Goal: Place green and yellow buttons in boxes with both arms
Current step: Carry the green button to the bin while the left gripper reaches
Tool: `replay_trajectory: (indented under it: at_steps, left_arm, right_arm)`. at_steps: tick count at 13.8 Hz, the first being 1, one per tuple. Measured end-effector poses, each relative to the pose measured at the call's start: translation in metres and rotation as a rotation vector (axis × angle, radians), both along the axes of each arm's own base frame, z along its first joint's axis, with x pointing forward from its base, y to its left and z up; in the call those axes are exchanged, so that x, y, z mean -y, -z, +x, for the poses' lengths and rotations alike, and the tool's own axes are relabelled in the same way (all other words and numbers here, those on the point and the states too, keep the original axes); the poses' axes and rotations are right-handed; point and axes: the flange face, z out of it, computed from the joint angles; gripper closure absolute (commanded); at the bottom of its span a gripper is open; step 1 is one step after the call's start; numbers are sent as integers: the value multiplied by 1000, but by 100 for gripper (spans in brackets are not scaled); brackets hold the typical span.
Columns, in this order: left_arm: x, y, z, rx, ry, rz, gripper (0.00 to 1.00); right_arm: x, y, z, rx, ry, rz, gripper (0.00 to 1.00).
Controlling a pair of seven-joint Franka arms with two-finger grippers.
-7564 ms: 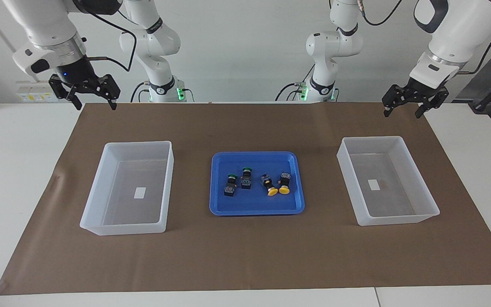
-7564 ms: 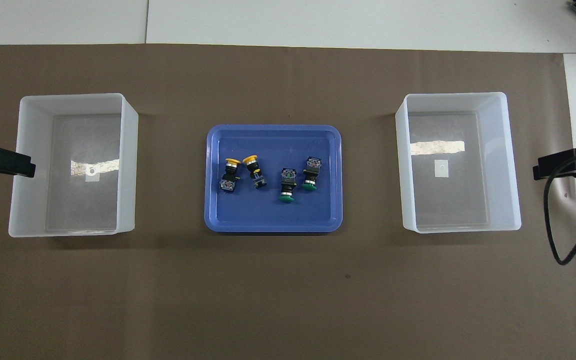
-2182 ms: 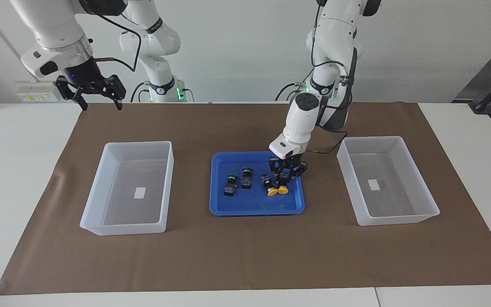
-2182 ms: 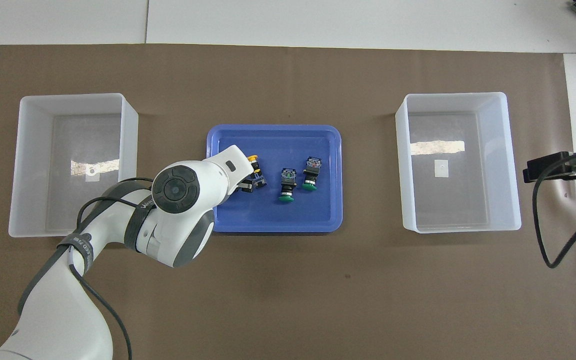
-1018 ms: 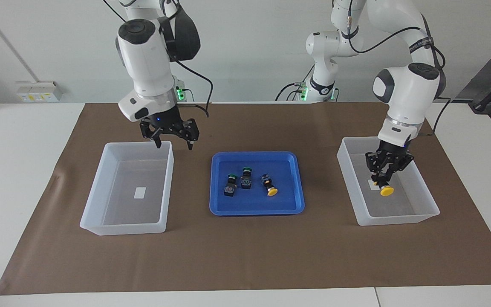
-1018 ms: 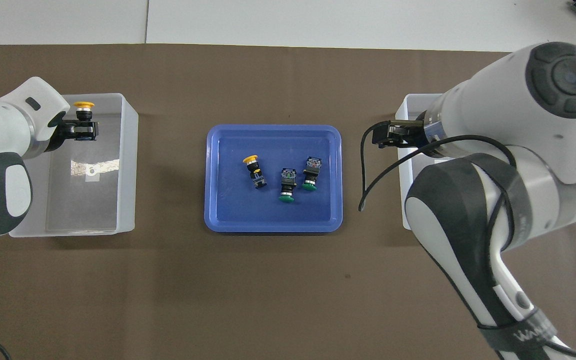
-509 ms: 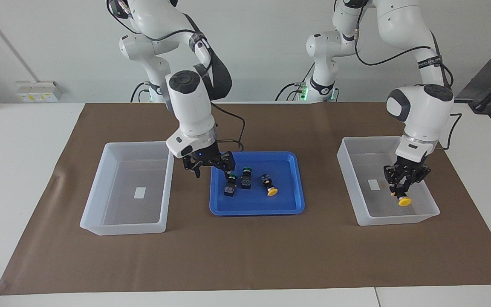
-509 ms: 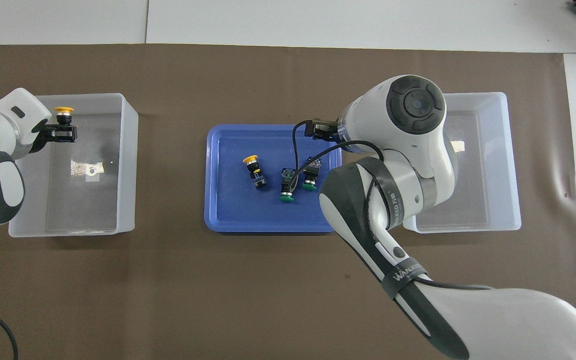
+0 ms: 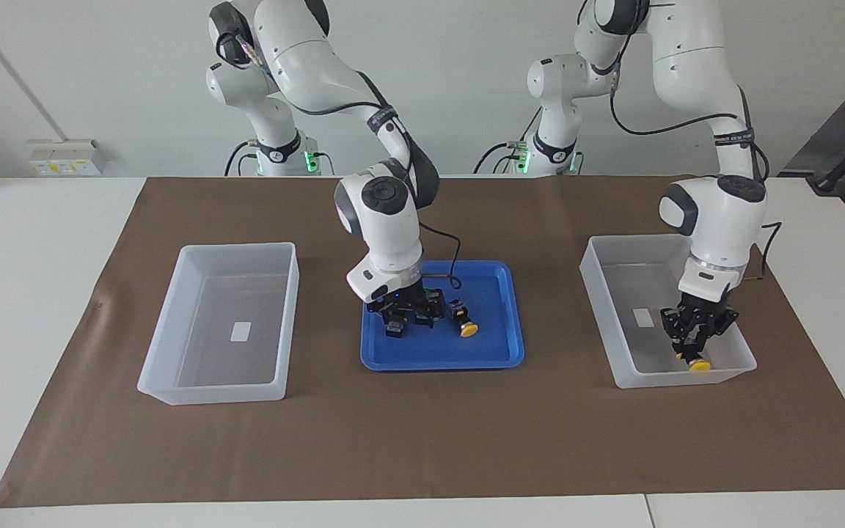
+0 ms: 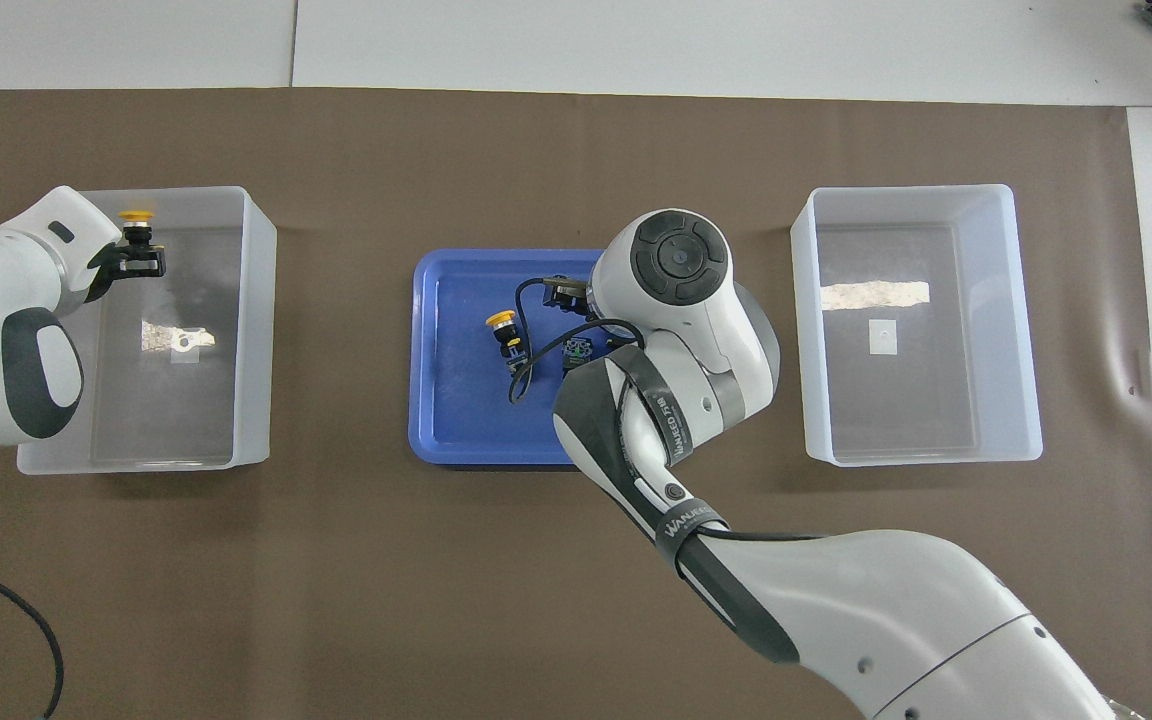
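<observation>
Buttons are split between two places. One yellow button [image 9: 697, 363] is held on its side, cap pointing away from the robots, in the left gripper [image 9: 694, 339], whose fingers are pinched narrow on its black body. It is low inside the box [image 9: 738, 363] at the left arm's end of the tabletop, over the part of the box floor farthest from the robots, and I cannot tell whether its cap touches the floor. In the overhead view the same button [image 10: 137, 217] shows next to the gripper [image 10: 136, 258] near the box's wall [image 10: 258, 330].

The blue tray [image 9: 496, 356] sits midway between the two boxes on the brown mat [image 9: 422, 440]. A second yellow button [image 9: 464, 323] lies on its side in the tray, cap pointing away from the robots. The right gripper [image 9: 406, 314] is above the tray with its jaws spread wide, right over the two green buttons. One green button [image 9: 395, 327] shows below the gripper. The other is mostly hidden by it. From overhead, the right arm covers most of that end of the tray [image 10: 446, 430], leaving the yellow button [image 10: 506, 335] in sight.

The other box [image 9: 173, 367], at the right arm's end, holds only its white sticker [image 9: 241, 331].
</observation>
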Motion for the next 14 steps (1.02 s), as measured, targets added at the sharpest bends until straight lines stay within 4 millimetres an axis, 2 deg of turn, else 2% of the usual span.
replay_trajectory:
  at_steps: [1, 2, 7, 9, 12, 14]
  left_arm:
    - [0, 0, 0, 1, 1, 0, 36]
    - [1, -1, 1, 3, 1, 0, 31]
    - [7, -11, 6, 25, 12, -1, 22]
    - [14, -21, 7, 27, 24, -3, 22]
    - [42, -54, -2, -37, 65, -7, 22]
    - [65, -78, -15, -98, 90, -12, 22]
  right_arm:
    - [3, 4, 0, 1, -6, -18, 0]
    - [5, 7, 0, 5, -19, -42, 0]
    - [9, 20, -5, -9, -33, -75, 0]
    - [8, 22, -6, -13, -36, -77, 2]
    - [8, 28, -10, -25, -39, -83, 11]
    - [9, 32, -12, -30, -39, -86, 23]
